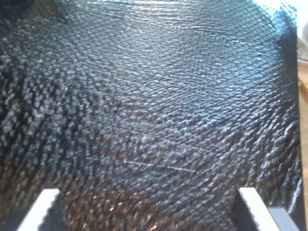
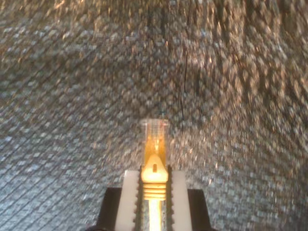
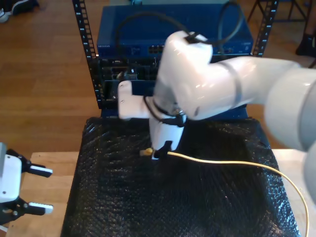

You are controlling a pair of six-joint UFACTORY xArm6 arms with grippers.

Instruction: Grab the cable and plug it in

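The yellow cable (image 3: 232, 162) trails across the black mat from the exterior view's right edge to the mat's middle. Its clear plug (image 2: 154, 129) and yellow boot stick out past the white fingers (image 2: 129, 195) of my second gripper (image 2: 154, 192), which is shut on the cable just behind the plug. In the exterior view that gripper (image 3: 157, 152) hangs well above the mat, with the plug tip (image 3: 146, 152) pointing towards that view's left. My first gripper (image 1: 149, 204) is open and holds nothing, and it faces the mat; it is at the exterior view's lower left (image 3: 35, 188).
The black textured mat (image 3: 173, 207) covers a wooden table (image 3: 49, 165). Behind it, a blue network switch (image 3: 173, 37) with ports sits in a dark rack (image 3: 91, 64). The large white arm (image 3: 237, 84) reaches in from the exterior view's right. Thick black cables (image 3: 148, 19) loop over the switch.
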